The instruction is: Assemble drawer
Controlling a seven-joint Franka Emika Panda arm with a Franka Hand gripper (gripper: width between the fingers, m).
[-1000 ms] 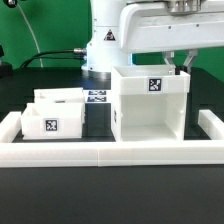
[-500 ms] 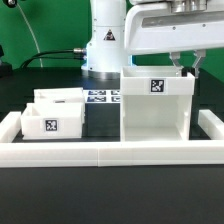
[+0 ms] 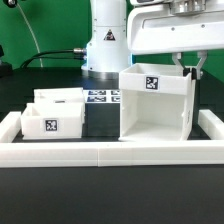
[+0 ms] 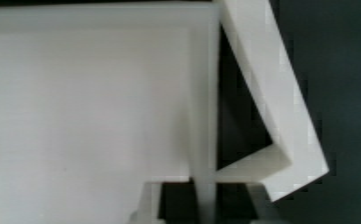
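Note:
The large white drawer housing (image 3: 155, 105) stands on the table at the exterior view's right, open side toward the camera, tag on its top front, slightly tilted. My gripper (image 3: 186, 68) comes down from above and is shut on the housing's right wall. In the wrist view the thin white wall (image 4: 214, 120) runs between my two dark fingers (image 4: 175, 202), with my gripper (image 4: 212, 203) closed around it. Two small white trays (image 3: 50, 122) (image 3: 60, 98) sit one behind the other at the exterior view's left, each tagged.
A long low white border wall (image 3: 110, 153) runs along the front and up both sides. The marker board (image 3: 100, 97) lies flat between the trays and the housing. The robot base (image 3: 105, 45) stands behind.
The housing has shifted toward the exterior view's right with my gripper and now sits slightly tilted. The trays have not moved.

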